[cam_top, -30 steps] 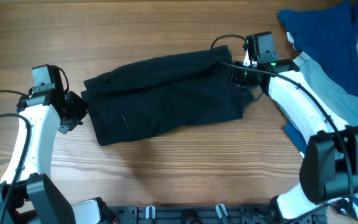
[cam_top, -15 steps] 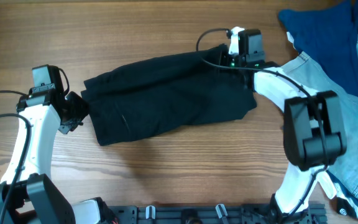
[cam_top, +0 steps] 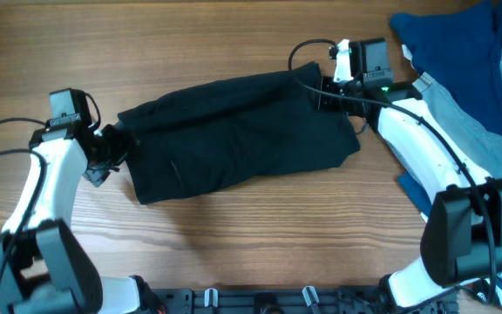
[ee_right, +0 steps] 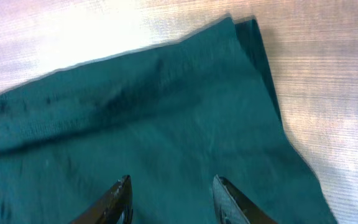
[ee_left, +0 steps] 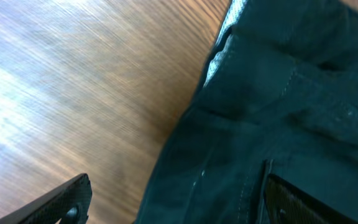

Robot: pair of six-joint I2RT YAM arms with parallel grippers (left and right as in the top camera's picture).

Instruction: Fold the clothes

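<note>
Shorts (cam_top: 234, 131) sprawl overhead; wrist views show left hand (ee_left: 176, 190), right hand (ee_right: 173, 190) spread.

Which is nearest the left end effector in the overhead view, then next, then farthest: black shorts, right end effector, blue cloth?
1. The black shorts, right beside the left end effector.
2. The right end effector, at the shorts' far end.
3. The blue cloth, top right corner.

Matt black woven cloth shorts (cam_top: 234, 131); you see them on a smooth, grained wood table (cam_top: 190, 44). The right arm's casing (cam_top: 421, 139) is glossy white plastic.
</note>
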